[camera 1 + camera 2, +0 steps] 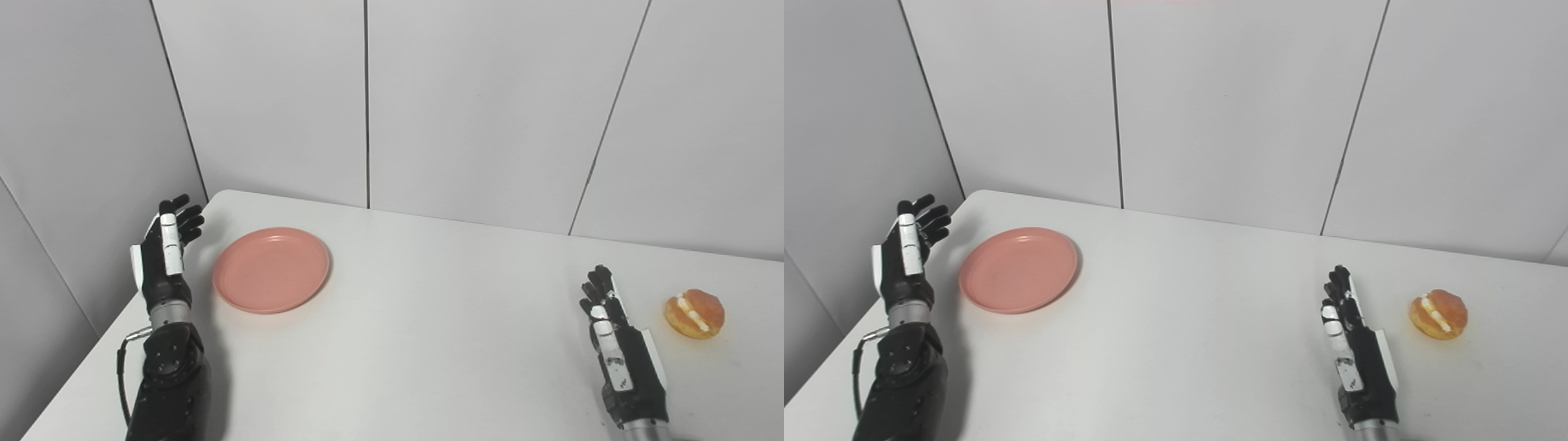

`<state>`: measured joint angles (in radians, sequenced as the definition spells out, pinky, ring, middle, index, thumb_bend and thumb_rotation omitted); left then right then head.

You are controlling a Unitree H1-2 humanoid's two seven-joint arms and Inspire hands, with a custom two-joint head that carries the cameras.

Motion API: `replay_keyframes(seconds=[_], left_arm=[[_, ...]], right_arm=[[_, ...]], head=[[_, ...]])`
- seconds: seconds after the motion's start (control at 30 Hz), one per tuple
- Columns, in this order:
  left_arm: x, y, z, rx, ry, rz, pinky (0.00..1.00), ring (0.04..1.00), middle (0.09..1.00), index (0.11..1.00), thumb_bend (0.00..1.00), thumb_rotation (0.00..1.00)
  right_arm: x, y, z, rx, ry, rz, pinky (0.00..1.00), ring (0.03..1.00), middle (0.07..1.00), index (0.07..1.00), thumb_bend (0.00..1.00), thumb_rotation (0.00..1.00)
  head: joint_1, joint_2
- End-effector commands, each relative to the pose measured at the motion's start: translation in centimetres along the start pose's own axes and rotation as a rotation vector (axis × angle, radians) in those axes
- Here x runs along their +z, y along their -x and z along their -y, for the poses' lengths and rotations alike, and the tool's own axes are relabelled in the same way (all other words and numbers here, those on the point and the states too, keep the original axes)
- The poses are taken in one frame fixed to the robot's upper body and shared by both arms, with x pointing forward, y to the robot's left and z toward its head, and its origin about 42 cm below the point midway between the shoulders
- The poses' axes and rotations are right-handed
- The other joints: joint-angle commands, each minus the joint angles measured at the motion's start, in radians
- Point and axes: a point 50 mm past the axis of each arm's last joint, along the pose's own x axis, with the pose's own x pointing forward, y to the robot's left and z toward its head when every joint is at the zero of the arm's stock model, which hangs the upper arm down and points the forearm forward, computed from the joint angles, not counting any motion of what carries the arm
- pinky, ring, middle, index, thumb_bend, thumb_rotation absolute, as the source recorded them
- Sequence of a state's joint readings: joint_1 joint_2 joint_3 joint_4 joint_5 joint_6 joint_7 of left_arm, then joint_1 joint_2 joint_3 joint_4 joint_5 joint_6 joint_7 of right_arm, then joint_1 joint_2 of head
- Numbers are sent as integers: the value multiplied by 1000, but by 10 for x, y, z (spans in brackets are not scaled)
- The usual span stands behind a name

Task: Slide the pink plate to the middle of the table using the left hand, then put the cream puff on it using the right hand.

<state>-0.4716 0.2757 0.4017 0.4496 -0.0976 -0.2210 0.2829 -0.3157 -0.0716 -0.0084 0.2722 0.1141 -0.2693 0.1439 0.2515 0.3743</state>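
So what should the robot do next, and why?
Probably bring the left robot hand to the near-left rim of the pink plate to push it toward the table's middle. The plate sits at the left, empty, the hand is open beside it without touching, and the cream puff lies far right.

You see pink plate (1017, 269) flat on white table (1182, 318), toward its left side. Left hand (906, 257) raised just left of plate, fingers spread, holding nothing, not touching it. Right hand (1353, 349) near cream puff (1438, 314), fingers straight and apart, empty. Puff sits right of hand, clear gap between.
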Motion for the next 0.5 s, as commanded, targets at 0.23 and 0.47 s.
replay_keyframes(seconds=[0.23,0.47], left_arm=[[-4,-19,-5,-12,-64,33,877,780,777,772,753,1000],[-16,-18,-3,-47,-95,-7,873,791,777,776,718,1000]], right_arm=[[-31,29,9,-28,-33,-82,1000,1000,1000,1000,586,860],[-28,31,11,-19,-37,-92,1000,1000,1000,1000,607,858]], head=[[15,5],[21,13]])
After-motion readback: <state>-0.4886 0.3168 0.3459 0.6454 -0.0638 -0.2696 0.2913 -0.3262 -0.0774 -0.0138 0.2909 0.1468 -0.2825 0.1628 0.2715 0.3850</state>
